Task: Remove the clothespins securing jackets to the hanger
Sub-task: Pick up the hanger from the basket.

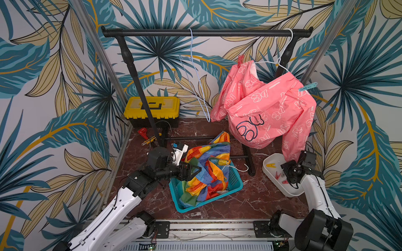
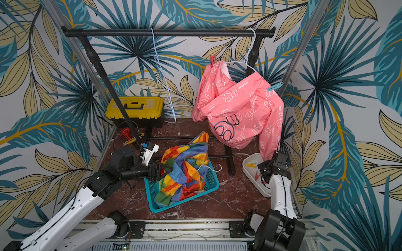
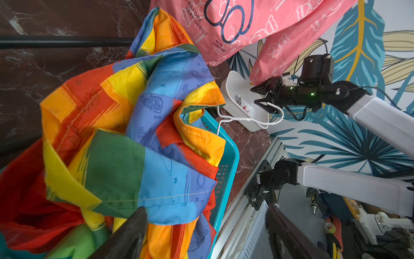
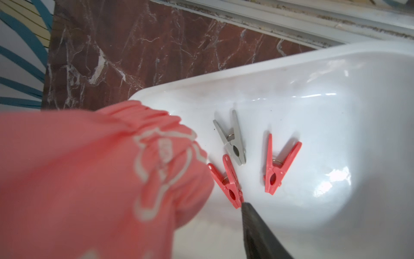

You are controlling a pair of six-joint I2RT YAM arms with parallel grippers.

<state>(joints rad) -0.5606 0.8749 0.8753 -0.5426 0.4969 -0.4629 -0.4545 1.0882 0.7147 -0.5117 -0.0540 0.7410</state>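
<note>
Left gripper (image 1: 195,170) and right gripper (image 3: 254,96) stood over the desk (image 1: 250,202), jaws apart, holding nothing.
Mine on the left hung over the rainbow jacket (image 1: 208,173), heaped in the teal basket (image 1: 237,184) mid-desk. Mine on the right sat above the white tray (image 4: 291,74) at the desk's right edge, where red clothespins (image 4: 229,182) (image 4: 280,167), a grey clothespin (image 4: 233,139) and a yellow clothespin (image 1: 270,165) lay. At the back the pink jacket (image 1: 267,108) hung from the rail (image 1: 206,32), with a red-pink clothespin (image 1: 240,59) and a blue clothespin (image 1: 307,86) clipped on.

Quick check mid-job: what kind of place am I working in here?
Likely a staged robot test cell, not a home: leaf-print panels in an aluminium frame, and a clothes rack standing on a marble-look tabletop.
</note>
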